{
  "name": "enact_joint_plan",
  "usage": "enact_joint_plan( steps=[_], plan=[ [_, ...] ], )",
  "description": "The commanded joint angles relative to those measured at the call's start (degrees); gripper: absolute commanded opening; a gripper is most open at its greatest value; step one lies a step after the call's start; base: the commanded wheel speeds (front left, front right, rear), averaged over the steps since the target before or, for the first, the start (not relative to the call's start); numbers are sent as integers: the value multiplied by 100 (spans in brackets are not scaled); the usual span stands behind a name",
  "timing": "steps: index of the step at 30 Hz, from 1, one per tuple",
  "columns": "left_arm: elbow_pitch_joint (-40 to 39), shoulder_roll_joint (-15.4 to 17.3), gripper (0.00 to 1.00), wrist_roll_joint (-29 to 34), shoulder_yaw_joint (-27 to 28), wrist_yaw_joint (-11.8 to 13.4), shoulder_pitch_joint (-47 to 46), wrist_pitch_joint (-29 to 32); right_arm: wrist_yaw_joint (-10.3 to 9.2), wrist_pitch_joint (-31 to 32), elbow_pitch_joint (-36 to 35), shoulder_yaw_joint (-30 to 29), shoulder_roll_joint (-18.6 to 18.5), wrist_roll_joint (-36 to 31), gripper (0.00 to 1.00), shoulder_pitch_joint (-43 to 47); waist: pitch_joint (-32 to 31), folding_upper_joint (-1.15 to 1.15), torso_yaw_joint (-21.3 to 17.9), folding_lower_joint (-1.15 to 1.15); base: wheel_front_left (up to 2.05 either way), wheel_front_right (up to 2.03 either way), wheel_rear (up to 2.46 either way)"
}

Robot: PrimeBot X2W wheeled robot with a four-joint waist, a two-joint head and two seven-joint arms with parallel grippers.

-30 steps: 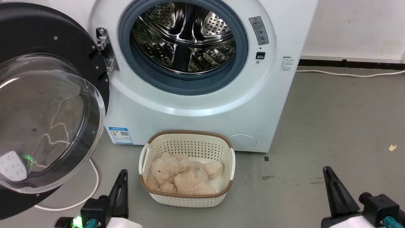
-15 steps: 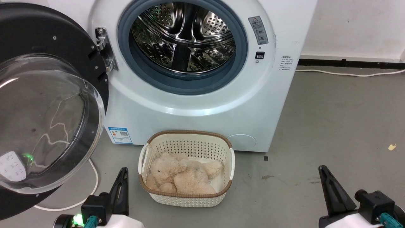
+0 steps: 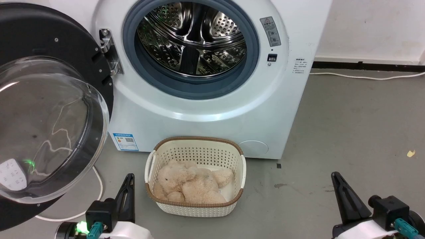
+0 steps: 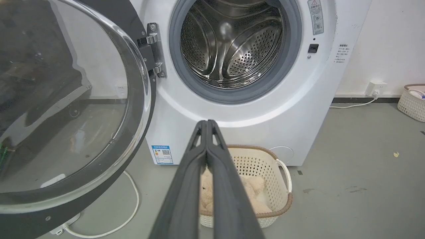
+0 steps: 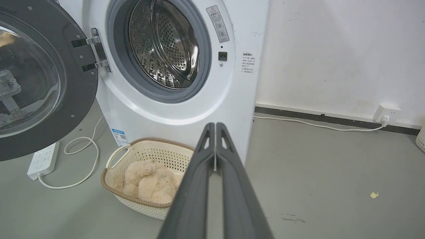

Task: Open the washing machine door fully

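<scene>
Hanging wide on its hinge (image 3: 110, 51), the washing machine door (image 3: 49, 126) shows glossy black around a bulging clear bowl; left tool (image 3: 130, 176) and right tool (image 3: 334, 175) pressed together.

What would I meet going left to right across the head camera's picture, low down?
Washing machine door, left tool, basket with a plush toy, right tool, yellow scrap.

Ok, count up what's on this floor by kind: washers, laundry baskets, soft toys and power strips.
Washing machine: 1
Baskets: 2, the cream basket in front of the machine and a far basket near the wall
Soft toy: 1, lying in the cream basket
Power strip: 1
Total: 5
</scene>
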Motion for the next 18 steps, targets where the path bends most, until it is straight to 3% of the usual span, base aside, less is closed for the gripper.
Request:
enact_joint_plan(
  steps=[1, 18],
  plan=[
    [-31, -43, 0, 61, 49, -34, -68, 30, -3, 27, -38, 10, 13, -40, 0, -79, 1, 0, -1, 0, 0, 0, 0],
    [-74, -158, 0, 224, 198, -151, -112, 217, -4, 215, -57, 50, 16, -125, 0, -149, 7, 0, -16, 0, 0, 0, 0]
  ],
)
